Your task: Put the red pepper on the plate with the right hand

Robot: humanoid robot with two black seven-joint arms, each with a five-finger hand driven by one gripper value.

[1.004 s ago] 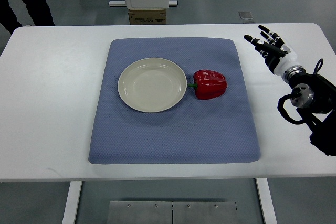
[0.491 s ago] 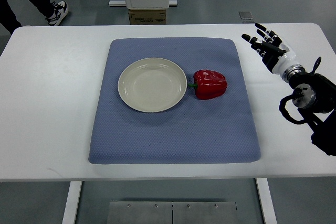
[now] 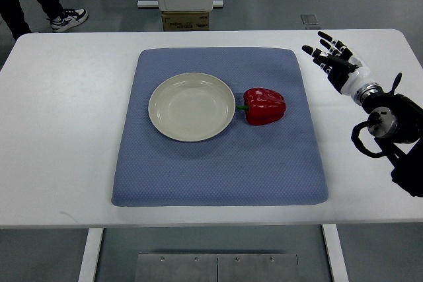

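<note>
A red pepper (image 3: 265,105) with a green stem lies on a blue mat (image 3: 218,183), just right of an empty cream plate (image 3: 192,106) and close to its rim. My right hand (image 3: 327,57) is open, fingers spread, over the white table near the mat's upper right corner, well right of the pepper and holding nothing. The left arm is not in view.
The white table (image 3: 59,137) extends around the mat on all sides. A person's legs and a shoe (image 3: 66,18) show at the top left behind the table. A white stand and a cardboard box (image 3: 185,20) sit behind the far edge.
My right hand has shifted slightly left toward the mat, still open. The person at the top left has stepped to the right. Pepper and plate have not moved.
</note>
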